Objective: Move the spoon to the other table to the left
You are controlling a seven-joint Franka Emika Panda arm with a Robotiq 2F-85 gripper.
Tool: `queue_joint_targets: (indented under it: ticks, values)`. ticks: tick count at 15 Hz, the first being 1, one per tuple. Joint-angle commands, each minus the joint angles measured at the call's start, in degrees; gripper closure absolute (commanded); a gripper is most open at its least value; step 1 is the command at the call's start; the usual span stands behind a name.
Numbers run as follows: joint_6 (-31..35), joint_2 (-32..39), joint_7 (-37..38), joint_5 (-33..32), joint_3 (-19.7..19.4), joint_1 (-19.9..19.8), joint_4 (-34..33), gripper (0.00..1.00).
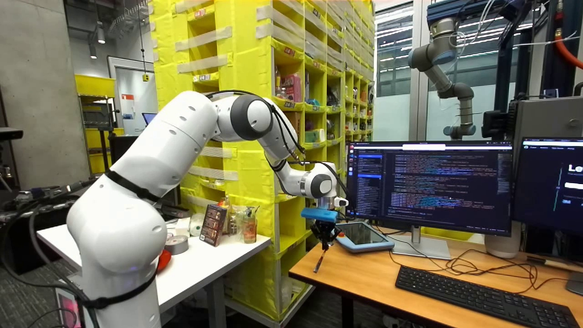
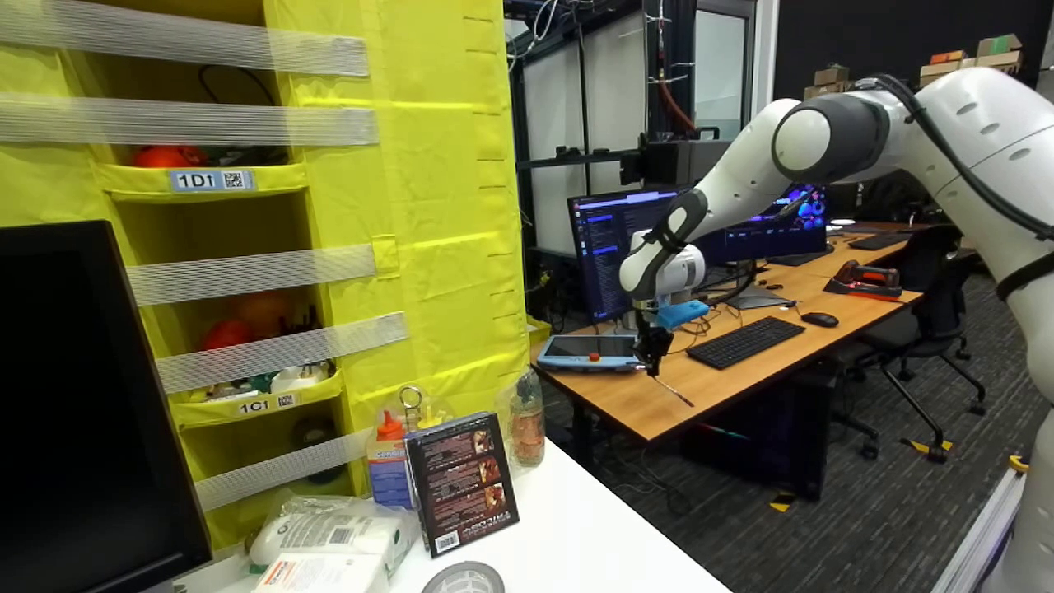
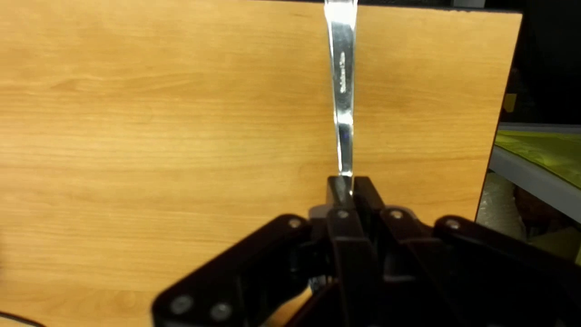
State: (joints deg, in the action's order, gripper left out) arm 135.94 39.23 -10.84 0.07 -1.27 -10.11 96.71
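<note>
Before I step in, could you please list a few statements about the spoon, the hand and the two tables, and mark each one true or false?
1. The hand is closed on the spoon. True.
2. The dark printed case is on the white table. True.
3. The spoon lies on the white table. False: it is held by the hand, with the wooden desk beneath it.
4. The keyboard is on the wooden desk. True.
5. The hand is directly above the keyboard. False: it is over another part of the wooden desk.
</note>
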Motion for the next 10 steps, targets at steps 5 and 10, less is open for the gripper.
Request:
queue_joint_targets:
  ticks: [5,10]
  values:
    - [13.30,-9.00,3.09,-9.58,-3.50,5.83,18.55,0.98]
    - [21.60,-10.42,15.42,-18.61,-7.53,17.20,27.62,0.98]
